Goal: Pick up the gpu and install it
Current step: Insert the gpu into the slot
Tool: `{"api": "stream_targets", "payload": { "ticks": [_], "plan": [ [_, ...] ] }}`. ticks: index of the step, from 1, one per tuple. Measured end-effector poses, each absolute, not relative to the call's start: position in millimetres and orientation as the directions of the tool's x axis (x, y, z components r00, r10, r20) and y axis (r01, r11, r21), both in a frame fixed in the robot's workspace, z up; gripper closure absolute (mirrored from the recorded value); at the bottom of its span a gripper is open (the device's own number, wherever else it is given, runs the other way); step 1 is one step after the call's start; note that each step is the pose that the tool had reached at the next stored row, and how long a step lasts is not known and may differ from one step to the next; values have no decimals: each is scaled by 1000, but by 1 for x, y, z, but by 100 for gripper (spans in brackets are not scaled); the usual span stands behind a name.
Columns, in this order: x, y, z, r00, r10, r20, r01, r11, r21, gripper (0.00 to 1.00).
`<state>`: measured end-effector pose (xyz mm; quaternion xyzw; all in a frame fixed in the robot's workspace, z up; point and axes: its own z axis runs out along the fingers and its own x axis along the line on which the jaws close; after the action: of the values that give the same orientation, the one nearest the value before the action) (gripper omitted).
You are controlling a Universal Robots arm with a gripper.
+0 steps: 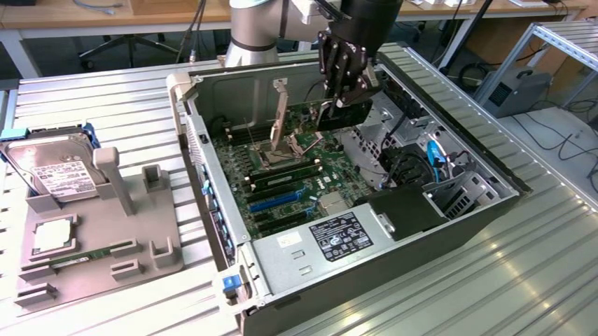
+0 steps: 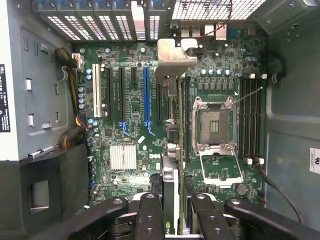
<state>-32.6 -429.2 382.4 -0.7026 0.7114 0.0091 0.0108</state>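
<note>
The gpu [image 1: 344,115] hangs upright inside the open computer case [image 1: 215,210], above the far part of the motherboard [image 1: 299,175]. My gripper [image 1: 348,98] is shut on its upper edge. In the wrist view the gpu [image 2: 170,185] is seen edge-on between my fingers [image 2: 150,210], and its pale metal bracket [image 2: 172,57] points toward the case's slotted rear wall. The card hovers beside the long blue slot [image 2: 146,95], over the black slot next to the CPU socket [image 2: 214,125]. It is apart from the board.
The CPU socket's frame [image 1: 280,133] stands raised near the card. The power supply [image 1: 327,241] and a black drive cage [image 1: 411,210] crowd the near end of the case. On the exterior view's left, a grey holder [image 1: 94,238] carries a hard drive [image 1: 56,171] and a memory stick [image 1: 80,257].
</note>
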Motion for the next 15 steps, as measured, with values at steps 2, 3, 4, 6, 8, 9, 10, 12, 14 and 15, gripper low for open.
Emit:
{"api": "stream_targets", "payload": {
  "ticks": [2, 3, 4, 6, 8, 9, 10, 12, 14, 15],
  "plan": [
    [-33, -431, 383, -12, -1000, -28, -1000, 12, -2, 73],
    [-33, -432, 382, -12, -1000, -28, -1000, 12, -2, 73],
    [-33, -433, 382, -12, -1000, -28, -1000, 13, -2, 73],
    [-33, -434, 382, -12, -1000, -28, -1000, 12, -2, 73],
    [-33, -435, 382, -12, -1000, -28, -1000, 13, -2, 73],
    [-33, -436, 382, -12, -1000, -28, -1000, 12, -2, 73],
    [-33, -437, 382, -12, -1000, -28, -1000, 12, -2, 73],
    [-34, -438, 381, -12, -1000, -28, -1000, 12, -2, 73],
    [-34, -439, 381, -12, -1000, -28, -1000, 13, -2, 73],
    [-34, -439, 380, -12, -1000, -28, -1000, 13, -2, 73]
  ]
}}
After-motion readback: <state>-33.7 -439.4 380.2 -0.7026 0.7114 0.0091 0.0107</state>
